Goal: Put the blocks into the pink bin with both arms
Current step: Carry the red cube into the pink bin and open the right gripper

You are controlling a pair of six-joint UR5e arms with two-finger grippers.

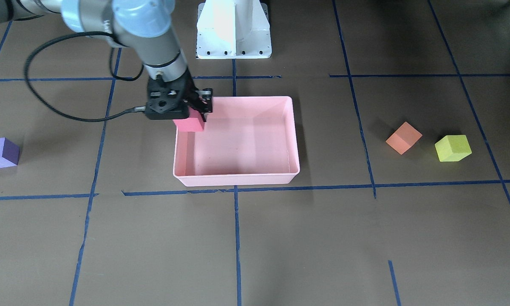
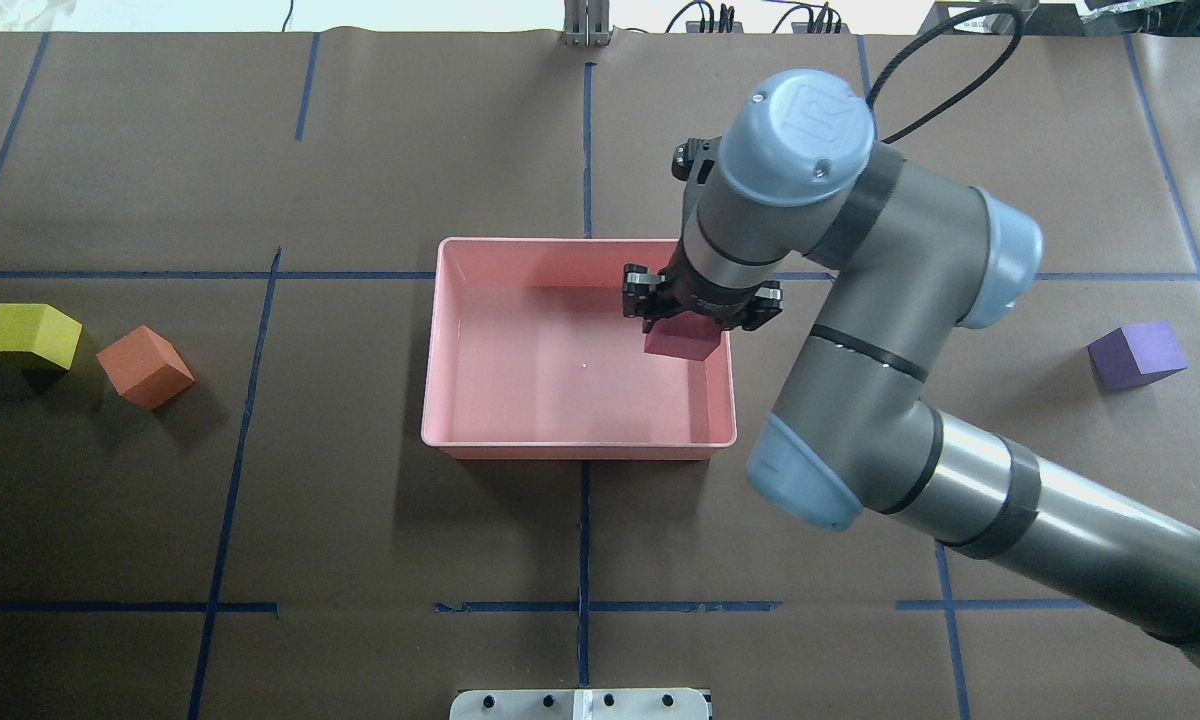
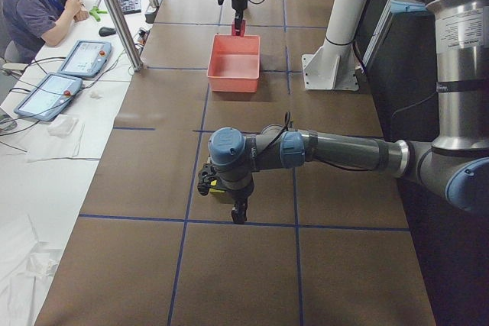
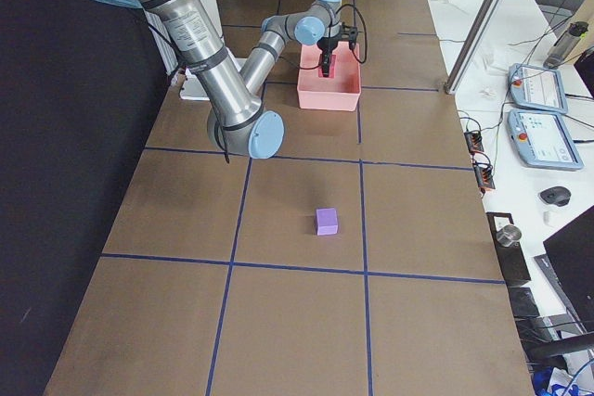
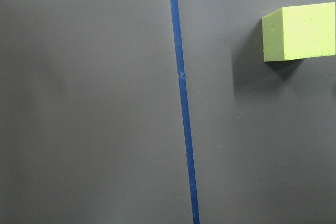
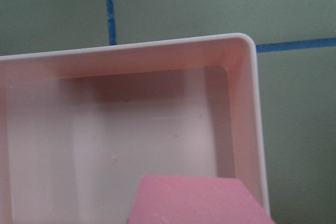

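My right gripper (image 2: 695, 322) is shut on the red block (image 2: 682, 342) and holds it high above the floor of the pink bin (image 2: 580, 450), near the bin's right wall. The front view shows the same grip (image 1: 194, 117) on the red block (image 1: 190, 124) above the bin's rim. The orange block (image 2: 145, 367) and yellow-green block (image 2: 30, 334) lie on the table at far left. The purple block (image 2: 1137, 354) lies at far right. My left gripper (image 3: 238, 215) shows only in the exterior left view, high over the table, and I cannot tell its state. The left wrist view shows the yellow-green block (image 5: 299, 31).
The white pedestal base (image 1: 233, 29) stands behind the bin. Blue tape lines (image 2: 584, 540) grid the brown table. An operator (image 3: 34, 5) sits at a side desk with tablets (image 3: 53, 93) beyond the table's far edge.
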